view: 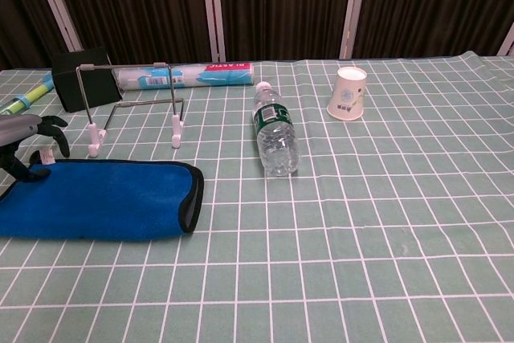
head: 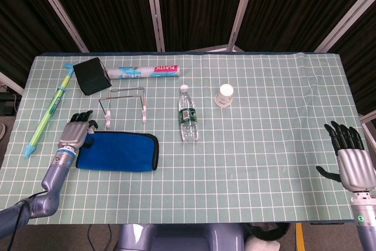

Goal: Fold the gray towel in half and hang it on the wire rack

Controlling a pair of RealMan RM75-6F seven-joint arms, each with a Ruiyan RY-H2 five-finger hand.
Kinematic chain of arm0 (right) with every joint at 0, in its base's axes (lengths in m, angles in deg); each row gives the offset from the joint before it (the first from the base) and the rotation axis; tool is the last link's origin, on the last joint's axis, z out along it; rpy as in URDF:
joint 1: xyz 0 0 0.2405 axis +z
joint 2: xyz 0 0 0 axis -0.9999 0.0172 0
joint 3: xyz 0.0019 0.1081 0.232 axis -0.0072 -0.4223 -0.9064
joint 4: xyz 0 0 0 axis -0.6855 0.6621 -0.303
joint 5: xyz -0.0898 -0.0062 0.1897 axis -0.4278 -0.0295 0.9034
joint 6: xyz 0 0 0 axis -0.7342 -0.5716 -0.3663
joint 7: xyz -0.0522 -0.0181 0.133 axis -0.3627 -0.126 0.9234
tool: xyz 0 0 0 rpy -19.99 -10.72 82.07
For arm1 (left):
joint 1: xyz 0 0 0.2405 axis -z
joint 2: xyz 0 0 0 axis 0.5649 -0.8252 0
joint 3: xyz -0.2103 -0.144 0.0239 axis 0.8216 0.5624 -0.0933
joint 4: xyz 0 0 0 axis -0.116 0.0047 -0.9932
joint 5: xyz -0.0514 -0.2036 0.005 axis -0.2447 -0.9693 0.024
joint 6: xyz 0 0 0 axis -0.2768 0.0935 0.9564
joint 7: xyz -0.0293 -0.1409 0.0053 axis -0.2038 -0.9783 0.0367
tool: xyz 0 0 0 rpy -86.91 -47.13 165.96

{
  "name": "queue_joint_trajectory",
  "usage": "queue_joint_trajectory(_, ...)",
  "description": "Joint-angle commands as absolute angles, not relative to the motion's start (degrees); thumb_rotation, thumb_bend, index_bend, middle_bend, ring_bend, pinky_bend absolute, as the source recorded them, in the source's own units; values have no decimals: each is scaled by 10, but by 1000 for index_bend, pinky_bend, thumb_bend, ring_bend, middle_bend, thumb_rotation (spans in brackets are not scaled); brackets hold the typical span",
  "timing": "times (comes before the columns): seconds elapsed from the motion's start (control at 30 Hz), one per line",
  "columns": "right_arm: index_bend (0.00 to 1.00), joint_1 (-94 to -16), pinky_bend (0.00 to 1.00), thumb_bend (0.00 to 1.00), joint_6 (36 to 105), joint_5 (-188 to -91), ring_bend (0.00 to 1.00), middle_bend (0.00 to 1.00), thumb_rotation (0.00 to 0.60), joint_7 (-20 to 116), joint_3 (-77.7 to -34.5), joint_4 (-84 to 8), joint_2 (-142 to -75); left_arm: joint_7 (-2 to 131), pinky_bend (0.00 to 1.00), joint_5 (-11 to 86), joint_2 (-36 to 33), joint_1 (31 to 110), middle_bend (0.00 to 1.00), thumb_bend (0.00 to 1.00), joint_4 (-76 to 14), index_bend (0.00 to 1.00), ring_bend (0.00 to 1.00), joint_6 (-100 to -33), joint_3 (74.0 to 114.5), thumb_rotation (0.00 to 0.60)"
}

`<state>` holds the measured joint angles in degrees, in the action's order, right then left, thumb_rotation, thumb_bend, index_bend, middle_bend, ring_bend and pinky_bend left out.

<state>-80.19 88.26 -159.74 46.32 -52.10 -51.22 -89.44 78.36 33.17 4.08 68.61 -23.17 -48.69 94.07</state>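
The towel (head: pixel 119 150) (view: pixel 100 198) is blue with a black border and lies flat on the table at front left. My left hand (head: pixel 75 130) (view: pixel 28 140) rests at its left end with fingers apart, the thumb down by the towel's far-left corner; it holds nothing. Just behind the towel stands the wire rack (head: pixel 124 101) (view: pixel 130 107) on pink feet, bare. Far from both, my right hand (head: pixel 353 158) is at the table's right edge with its fingers spread, seen only in the head view.
A water bottle (head: pixel 187 116) (view: pixel 275 130) lies right of the rack, a paper cup (head: pixel 224 94) (view: pixel 348 94) beyond it. A plastic-wrap roll (head: pixel 144 72) (view: pixel 185 75) and black box (head: pixel 90 76) (view: pixel 84 78) stand behind the rack. A green-blue stick (head: pixel 50 113) lies along the left edge.
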Motion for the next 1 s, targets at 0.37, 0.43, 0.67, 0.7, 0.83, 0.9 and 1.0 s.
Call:
queue_joint_trajectory(0.37, 0, -801, 0, 0, 880, -1596, 0, 0, 600, 462, -521, -512, -895, 783, 0, 327, 47, 688, 0, 487, -221, 385, 0, -475, 934, 600)
queue_joint_trajectory(0.43, 0, -801, 0, 0, 880, -1596, 0, 0, 600, 461, -520, -511, -896, 783, 0, 327, 48, 689, 0, 486, -219, 385, 0, -473, 934, 600)
queue_joint_trajectory(0.67, 0, -800, 0, 0, 879, -1596, 0, 0, 600, 459, -520, -511, -896, 782, 0, 328, 51, 688, 0, 485, -216, 500, 0, -479, 934, 600)
queue_joint_trajectory(0.7, 0, -800, 0, 0, 879, -1596, 0, 0, 600, 459, -520, -511, -896, 781, 0, 329, 52, 687, 0, 485, -216, 520, 0, -481, 934, 600)
queue_joint_trajectory(0.83, 0, -800, 0, 0, 879, -1596, 0, 0, 600, 459, -519, -510, -897, 777, 0, 335, 54, 683, 0, 485, -212, 588, 0, -487, 932, 600)
queue_joint_trajectory(0.9, 0, -800, 0, 0, 879, -1596, 0, 0, 600, 459, -519, -510, -897, 777, 0, 335, 54, 683, 0, 484, -211, 615, 0, -486, 931, 600)
queue_joint_trajectory(1.0, 0, -800, 0, 0, 879, -1596, 0, 0, 600, 458, -519, -511, -897, 774, 0, 337, 55, 682, 0, 484, -212, 643, 0, -488, 932, 600)
